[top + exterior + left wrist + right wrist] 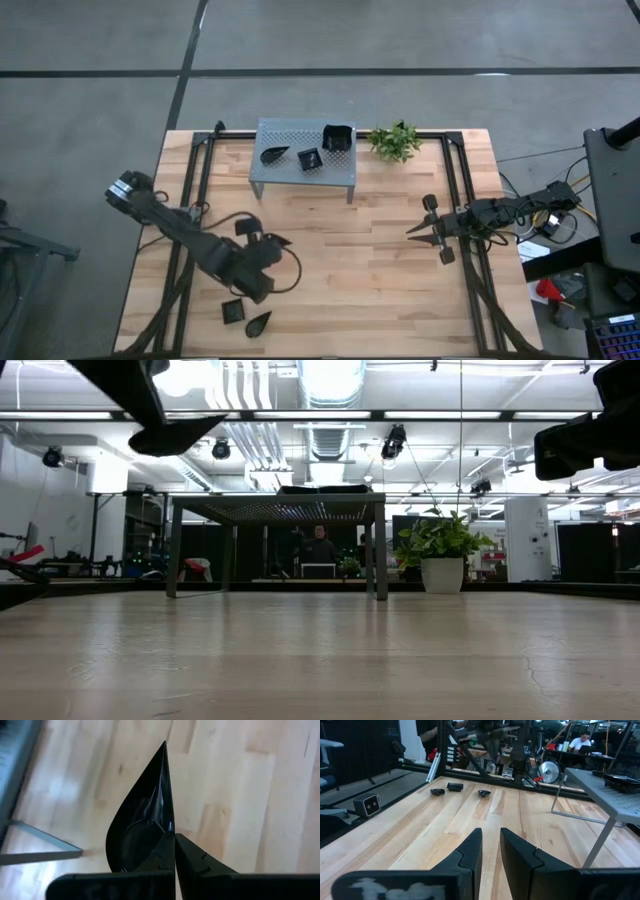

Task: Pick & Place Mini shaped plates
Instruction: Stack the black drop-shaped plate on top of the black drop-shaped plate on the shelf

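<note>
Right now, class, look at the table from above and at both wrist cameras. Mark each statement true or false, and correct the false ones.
1. The left gripper is shut on a leaf-shaped plate. True.
2. The grey shelf carries no plates. False: three black plates lie on it, among them a larger square plate.
3. The right gripper holds a plate. False: nothing is between its fingers.
4. The green plant stands beside the shelf, on the right arm's side. True.
5. Three plates, a small square plate and two teardrop plates, lie on the table near the left arm. True.
</note>
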`<state>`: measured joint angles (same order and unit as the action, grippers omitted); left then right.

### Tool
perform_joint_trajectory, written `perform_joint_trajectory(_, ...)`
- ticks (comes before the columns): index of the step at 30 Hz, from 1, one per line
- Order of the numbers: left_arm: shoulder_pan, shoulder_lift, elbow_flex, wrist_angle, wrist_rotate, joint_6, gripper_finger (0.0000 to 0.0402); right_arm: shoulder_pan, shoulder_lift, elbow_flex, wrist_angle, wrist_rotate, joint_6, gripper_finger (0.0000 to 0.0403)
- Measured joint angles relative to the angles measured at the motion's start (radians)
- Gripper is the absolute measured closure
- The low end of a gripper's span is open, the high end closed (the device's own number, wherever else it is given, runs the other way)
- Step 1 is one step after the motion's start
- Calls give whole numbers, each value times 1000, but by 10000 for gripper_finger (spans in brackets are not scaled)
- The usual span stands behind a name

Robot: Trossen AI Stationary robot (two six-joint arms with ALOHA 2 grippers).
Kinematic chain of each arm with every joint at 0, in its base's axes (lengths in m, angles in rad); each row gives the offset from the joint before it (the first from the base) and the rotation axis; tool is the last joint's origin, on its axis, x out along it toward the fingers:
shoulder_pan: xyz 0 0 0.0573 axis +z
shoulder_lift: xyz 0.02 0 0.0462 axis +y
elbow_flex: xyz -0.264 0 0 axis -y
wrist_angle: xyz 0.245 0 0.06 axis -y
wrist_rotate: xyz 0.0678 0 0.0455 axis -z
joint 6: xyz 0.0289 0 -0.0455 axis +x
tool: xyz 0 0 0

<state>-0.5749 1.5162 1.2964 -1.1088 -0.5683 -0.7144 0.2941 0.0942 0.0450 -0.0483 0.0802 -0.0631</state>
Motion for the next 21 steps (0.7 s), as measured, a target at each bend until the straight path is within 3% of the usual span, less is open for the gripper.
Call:
perform_joint_trajectory(8,120,-102,-1,-12,-75,142,401,0,0,0,0,0,0,339)
perform_joint_trajectory(16,359,-144,-1,-5,-136,177,401,0,0,0,0,0,0,339)
perform_joint_trajectory(21,525,-145,-1,35,-155,329,401,0,0,0,0,0,0,339)
